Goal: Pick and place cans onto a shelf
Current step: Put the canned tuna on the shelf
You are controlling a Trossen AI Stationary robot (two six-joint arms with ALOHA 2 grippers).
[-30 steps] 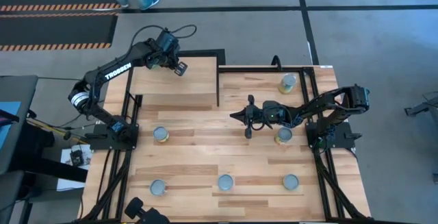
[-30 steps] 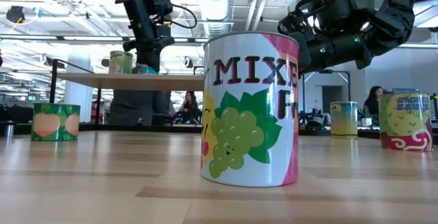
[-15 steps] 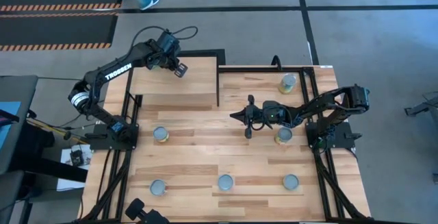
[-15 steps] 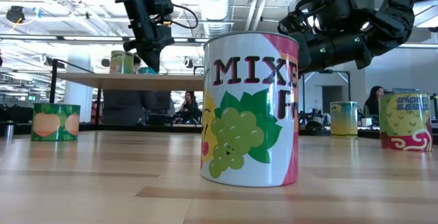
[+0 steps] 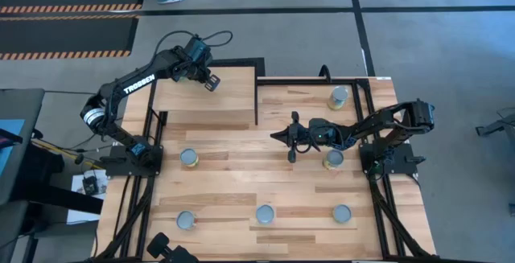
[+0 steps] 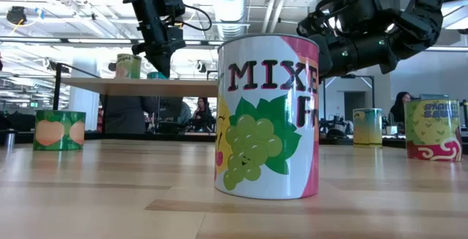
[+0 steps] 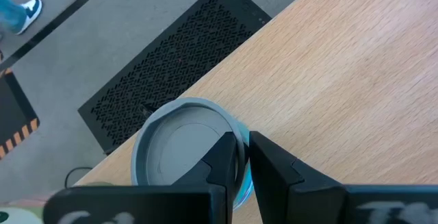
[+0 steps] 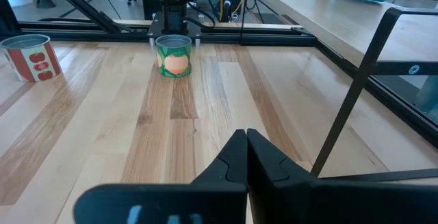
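The left gripper (image 5: pixel 211 82) hangs over the pale plywood raised shelf (image 5: pixel 205 102) near its far edge, fingers (image 7: pixel 263 166) closed on the rim of a can. The small silver-topped tin can (image 7: pixel 183 148) stands on the shelf. The right gripper (image 5: pixel 291 137) hovers above the plank table (image 5: pixel 265 178), fingers closed on nothing, a green-labelled can (image 8: pixel 173 55) well ahead of it

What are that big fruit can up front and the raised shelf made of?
The fruit can looks like metal: a glossy printed label wraps it, and the other cans show dull silvery lids from above. The shelf looks like pale, unpainted wood, likely plywood, with fine grain visible in the left wrist view; its finish seems matte.
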